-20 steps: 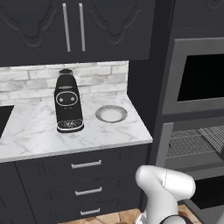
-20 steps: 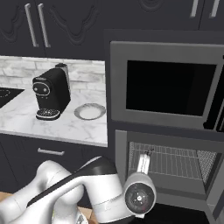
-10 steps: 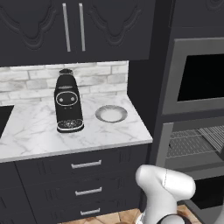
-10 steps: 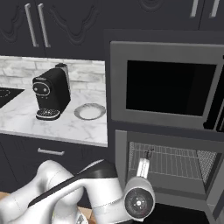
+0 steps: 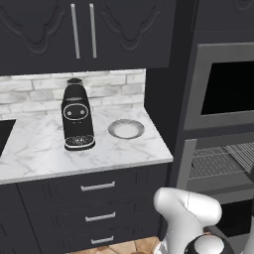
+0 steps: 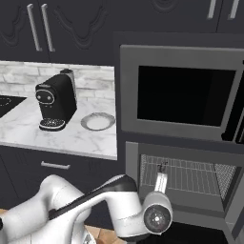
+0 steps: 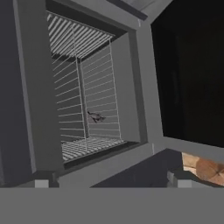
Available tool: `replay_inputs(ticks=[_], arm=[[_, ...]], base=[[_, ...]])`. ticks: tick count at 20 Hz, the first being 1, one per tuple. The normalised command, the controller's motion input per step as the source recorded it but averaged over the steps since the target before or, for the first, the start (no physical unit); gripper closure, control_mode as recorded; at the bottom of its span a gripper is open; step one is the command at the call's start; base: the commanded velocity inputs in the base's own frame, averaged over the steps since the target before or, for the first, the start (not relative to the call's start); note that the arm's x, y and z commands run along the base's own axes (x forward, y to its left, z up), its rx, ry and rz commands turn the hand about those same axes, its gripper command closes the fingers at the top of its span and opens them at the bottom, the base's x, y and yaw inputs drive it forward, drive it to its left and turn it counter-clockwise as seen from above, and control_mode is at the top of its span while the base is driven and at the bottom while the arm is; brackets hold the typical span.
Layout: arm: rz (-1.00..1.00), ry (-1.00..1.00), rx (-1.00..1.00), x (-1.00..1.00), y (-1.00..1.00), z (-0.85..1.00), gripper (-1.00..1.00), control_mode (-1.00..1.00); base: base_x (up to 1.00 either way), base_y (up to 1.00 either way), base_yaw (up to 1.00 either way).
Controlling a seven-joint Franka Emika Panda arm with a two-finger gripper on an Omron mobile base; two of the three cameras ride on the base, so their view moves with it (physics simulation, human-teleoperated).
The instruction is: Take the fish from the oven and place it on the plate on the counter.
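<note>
The oven (image 6: 190,177) stands open, its wire racks showing (image 5: 218,161). In the hand view a small dark fish (image 7: 96,117) lies on a rack (image 7: 87,146) deep inside the cavity, well away from my fingertips (image 7: 41,183). My gripper (image 7: 111,183) is open with nothing between its fingers, and it hangs just outside the oven's frame (image 6: 161,168). The plate (image 5: 126,128) sits bare on the counter (image 5: 39,149) near the right end, and it also shows from the other side (image 6: 98,121).
A black coffee machine (image 5: 77,119) stands on the counter left of the plate. A second dark oven window (image 6: 186,95) sits above the open cavity. The dropped door (image 7: 192,74) lies beside the hand. Drawers with silver handles (image 5: 97,187) run below the counter.
The jaws have spread from half open to wide. The wrist has shifted slightly in front of the oven opening. Plate and coffee machine have not moved.
</note>
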Motion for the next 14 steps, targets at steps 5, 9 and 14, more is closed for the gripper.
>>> replay_inputs(ticks=[5,9,14], arm=[[0.01,-0.11,0.03,0.30,-0.08,-0.36,-1.00,-1.00],[0.03,-0.08,0.08,0.20,-0.21,-0.39,-1.00,-1.00],[0.07,-0.06,0.12,0.32,-0.09,-0.23,-1.00,-1.00]], base=[[0.00,0.00,0.00],[0.00,0.00,0.00],[0.00,0.00,0.00]])
